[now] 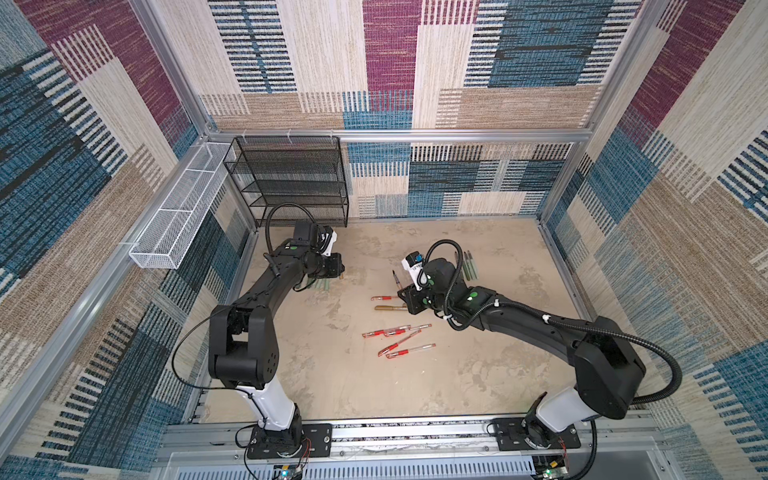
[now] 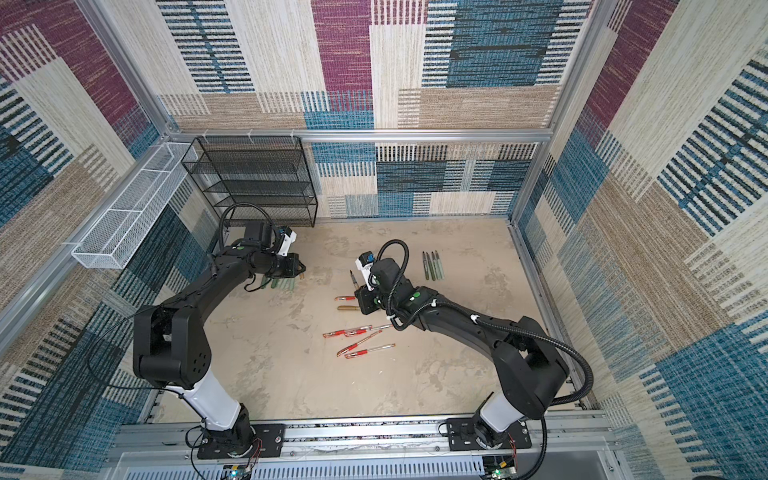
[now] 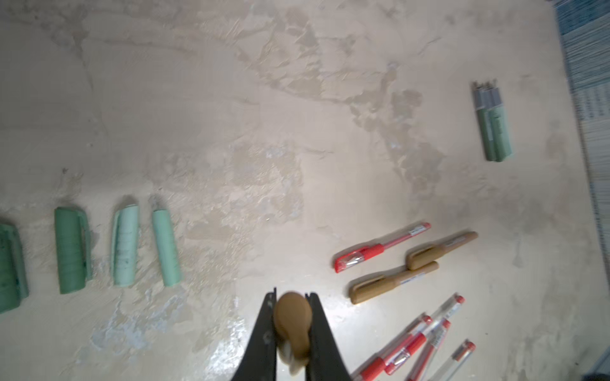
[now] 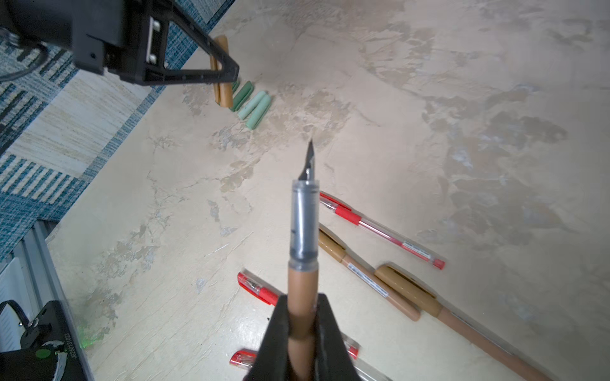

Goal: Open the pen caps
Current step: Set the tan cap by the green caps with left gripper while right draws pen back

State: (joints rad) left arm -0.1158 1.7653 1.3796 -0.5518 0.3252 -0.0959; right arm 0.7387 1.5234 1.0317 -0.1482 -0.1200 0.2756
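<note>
Pinched a gold cap (image 3: 293, 321) tight in the left gripper (image 3: 292, 297), just beside a row of four loose green caps (image 3: 125, 245). Clamped a bare-nibbed gold pen body (image 4: 303, 227) in the right gripper (image 4: 303, 297), well apart from that cap. Counted four uncapped green pen bodies (image 2: 433, 266) lying beyond the right claw (five pens opened, by the look of it). Noted two gold pens (image 3: 389, 282) and five red pens (image 1: 382, 332) near the right claw, all capped and waiting to be opened.
</note>
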